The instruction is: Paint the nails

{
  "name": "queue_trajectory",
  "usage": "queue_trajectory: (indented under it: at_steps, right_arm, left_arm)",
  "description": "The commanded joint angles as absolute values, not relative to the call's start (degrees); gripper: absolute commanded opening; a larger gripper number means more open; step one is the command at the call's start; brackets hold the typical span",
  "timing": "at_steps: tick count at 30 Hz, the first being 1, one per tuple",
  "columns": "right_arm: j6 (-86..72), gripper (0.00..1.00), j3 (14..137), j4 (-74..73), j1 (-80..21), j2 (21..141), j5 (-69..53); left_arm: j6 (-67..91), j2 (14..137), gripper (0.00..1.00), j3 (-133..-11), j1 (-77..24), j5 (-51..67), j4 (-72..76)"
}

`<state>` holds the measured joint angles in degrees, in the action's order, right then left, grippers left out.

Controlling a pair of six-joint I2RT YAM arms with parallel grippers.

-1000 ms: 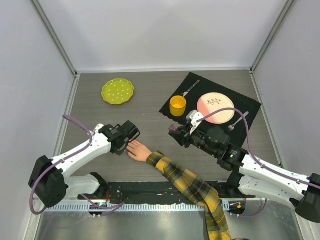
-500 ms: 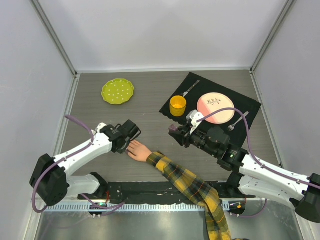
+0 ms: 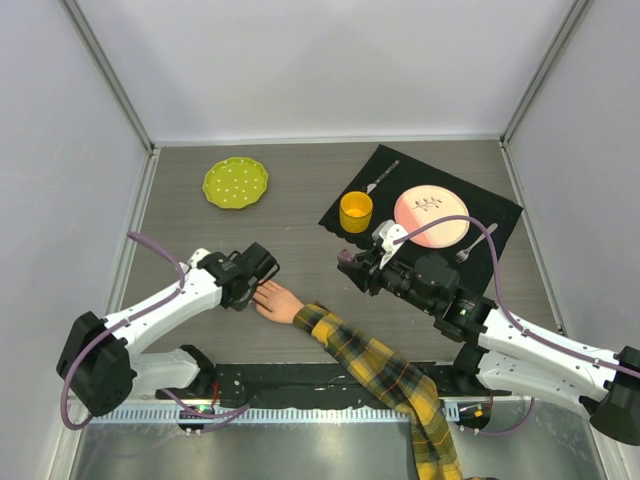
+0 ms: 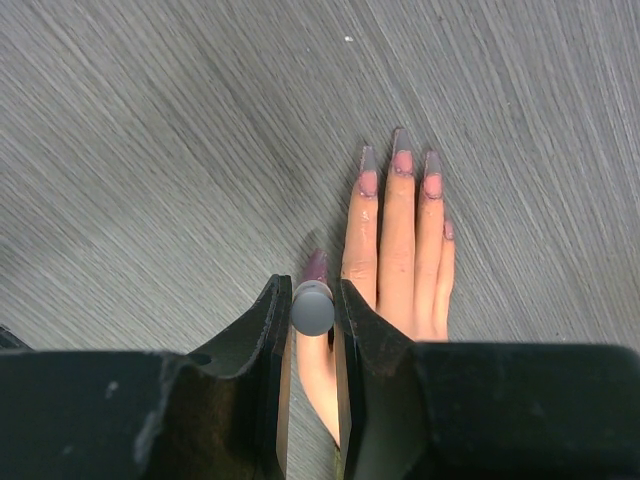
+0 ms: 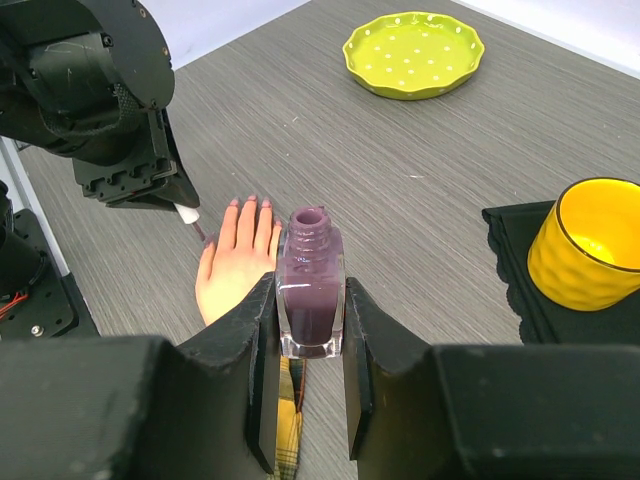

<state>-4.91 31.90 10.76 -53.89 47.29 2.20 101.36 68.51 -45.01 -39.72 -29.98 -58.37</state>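
Note:
A pale mannequin hand (image 3: 278, 302) with a yellow-and-black plaid sleeve (image 3: 385, 375) lies palm down on the table. Its nails (image 4: 403, 162) are still unpainted on the long fingers, but the thumb nail (image 4: 317, 265) is purple. My left gripper (image 4: 312, 297) is shut on the grey-white brush cap (image 4: 312, 307), held just above the thumb. The brush tip (image 5: 199, 230) points down beside the thumb in the right wrist view. My right gripper (image 5: 311, 300) is shut on an open bottle of purple polish (image 5: 311, 275), upright, right of the hand.
A green dotted plate (image 3: 235, 182) sits at the back left. A black mat (image 3: 490, 198) at the back right bears a yellow cup (image 3: 356, 211), a pink plate (image 3: 431, 216) and two forks (image 3: 381, 177). Grey walls enclose the table.

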Motion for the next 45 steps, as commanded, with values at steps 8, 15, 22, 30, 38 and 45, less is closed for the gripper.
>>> queue_trajectory:
  at_steps: [8, 15, 22, 30, 38, 45]
  right_arm:
    - [-5.62, 0.01, 32.34, 14.77, -53.70, 47.29, 2.02]
    - [-5.71, 0.01, 32.26, 14.85, -53.70, 47.37, 2.02]
    - [-5.71, 0.01, 32.34, 14.85, -53.70, 47.46, 1.93]
    - [-5.71, 0.01, 32.43, 14.77, -53.70, 47.46, 1.76]
    - [-5.63, 0.01, 32.43, 14.94, -53.61, 47.55, 1.67]
    - [-5.63, 0.01, 32.43, 14.85, -53.61, 47.72, 1.67]
  left_arm:
    - [99.23, 69.35, 0.00, -44.56, -39.46, -32.26, -55.38]
    - [98.96, 70.13, 0.00, -44.30, -39.46, -31.91, -55.02]
    - [99.49, 70.40, 0.00, -44.12, -39.46, -31.73, -55.81]
    - [99.14, 70.40, 0.00, -43.07, -39.46, -30.76, -54.76]
    - [99.14, 69.26, 0.00, -41.66, -39.46, -31.20, -54.93]
    - [98.88, 69.43, 0.00, -41.66, -39.55, -31.55, -54.31]
